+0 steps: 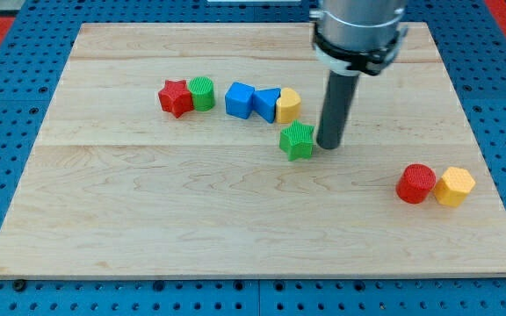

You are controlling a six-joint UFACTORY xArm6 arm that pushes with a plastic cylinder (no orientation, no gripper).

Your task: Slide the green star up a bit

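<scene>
The green star (298, 140) lies near the middle of the wooden board (191, 219), just below the yellow block (288, 105). My tip (329, 145) stands right beside the star's right edge, touching or nearly touching it. The dark rod rises from there to the arm at the view's top.
A red star (175, 97) and a green cylinder (202, 93) sit together at the upper left. A blue cube (239, 100) touches a blue triangle (266, 104), which touches the yellow block. A red cylinder (415, 183) and a yellow hexagon (455, 186) sit at the right.
</scene>
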